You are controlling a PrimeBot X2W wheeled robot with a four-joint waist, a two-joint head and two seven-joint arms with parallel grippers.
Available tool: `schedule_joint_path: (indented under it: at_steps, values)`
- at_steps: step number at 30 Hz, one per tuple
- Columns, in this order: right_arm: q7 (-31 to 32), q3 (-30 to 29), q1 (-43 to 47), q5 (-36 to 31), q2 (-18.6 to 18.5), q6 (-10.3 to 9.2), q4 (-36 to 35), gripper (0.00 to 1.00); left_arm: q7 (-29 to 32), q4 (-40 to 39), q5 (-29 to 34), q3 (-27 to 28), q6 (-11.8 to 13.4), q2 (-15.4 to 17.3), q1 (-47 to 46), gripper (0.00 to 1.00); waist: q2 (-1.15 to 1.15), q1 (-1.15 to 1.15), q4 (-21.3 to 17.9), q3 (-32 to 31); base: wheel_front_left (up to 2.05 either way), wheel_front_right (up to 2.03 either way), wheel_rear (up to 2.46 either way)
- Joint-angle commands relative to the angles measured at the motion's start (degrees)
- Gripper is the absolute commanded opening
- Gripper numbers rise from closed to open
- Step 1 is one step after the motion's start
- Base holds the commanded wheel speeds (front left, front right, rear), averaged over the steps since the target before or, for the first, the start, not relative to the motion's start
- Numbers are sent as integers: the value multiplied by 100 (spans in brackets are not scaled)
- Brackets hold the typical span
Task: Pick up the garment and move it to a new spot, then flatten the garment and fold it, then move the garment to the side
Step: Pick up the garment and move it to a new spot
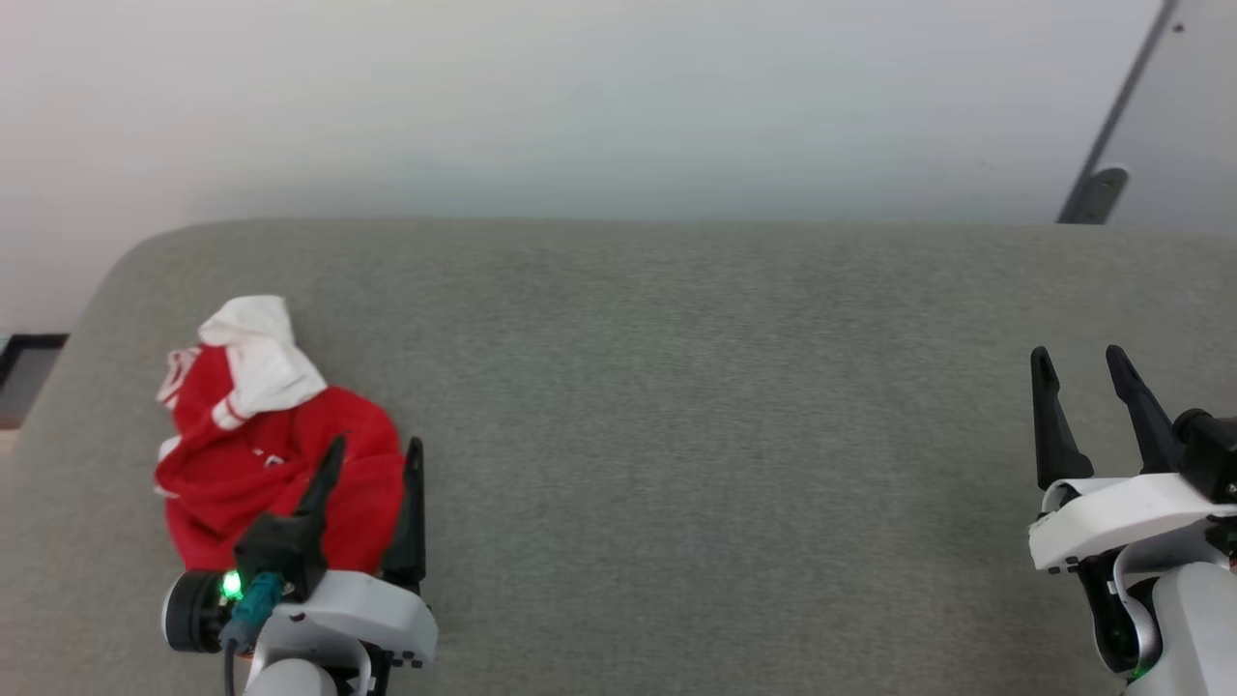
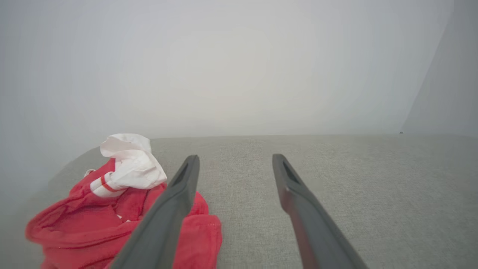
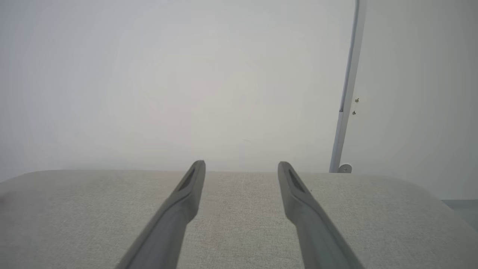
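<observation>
Head view: a bright red soft jersey T-shirt with white sleeves and red-white striped trim [image 1: 261,454] lies crumpled in a heap near the left edge of a grey woven-fabric padded surface [image 1: 676,387] with rounded far corners. One white sleeve is bunched on top of the heap, on its far side. The left gripper [image 1: 377,445] sits at the near side of the heap, its two long dark fingers spread apart with nothing between them. One finger crosses in front of the red cloth and the other points over bare grey fabric just beside it; whether a finger touches the shirt cannot be told. The right gripper [image 1: 1077,353] is well apart, by the right edge, fingers likewise spread wide and empty.

Left wrist view: the left gripper [image 2: 236,157] points across the surface, with the shirt [image 2: 86,228] at its left finger.

Right wrist view: the right gripper [image 3: 242,163] points over bare grey fabric toward a pale plain wall [image 3: 149,74].
</observation>
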Motion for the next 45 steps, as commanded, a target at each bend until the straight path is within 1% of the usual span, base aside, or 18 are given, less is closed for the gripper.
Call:
schedule_joint_path:
  at_steps: [1,8,15,19,22,33,38,41,43,45]
  values:
    - [-27,5,60,32,-13,-7,-19,100,-3,10,61,15,3,-17,-48,100,0,0,232,0,0,0,0]
    - [-17,68,143,55,-41,-7,-84,100,-3,116,80,78,36,-74,-5,100,0,0,1051,48,0,0,0]
    - [-17,269,165,64,19,-7,-75,100,-3,69,152,112,137,-137,189,100,0,0,1988,-7,0,0,0]
    - [-17,419,167,64,87,-6,-58,100,-3,18,157,132,168,-163,301,100,0,0,2463,-60,0,0,0]
    - [-17,589,153,75,140,-7,-54,100,-3,-49,112,184,242,-183,386,100,0,0,2761,-68,0,0,0]
    - [-17,1671,-502,331,150,-7,168,100,-2,-728,-303,470,639,-240,826,100,0,0,2957,305,0,0,0]
    - [-17,1879,-647,447,110,-7,227,100,-2,-864,-460,396,737,-240,960,100,0,0,2960,346,0,0,0]
    - [-17,1798,-587,495,75,-7,182,100,-2,-780,-364,319,599,-239,838,100,0,0,2931,344,0,0,0]
    - [-17,1681,-459,484,48,-7,151,100,-2,-652,-256,242,446,-233,649,100,0,0,2897,339,0,0,0]
    - [-17,1511,-318,438,21,-7,81,100,-2,-447,-113,84,268,-143,392,100,0,0,2856,344,0,0,0]
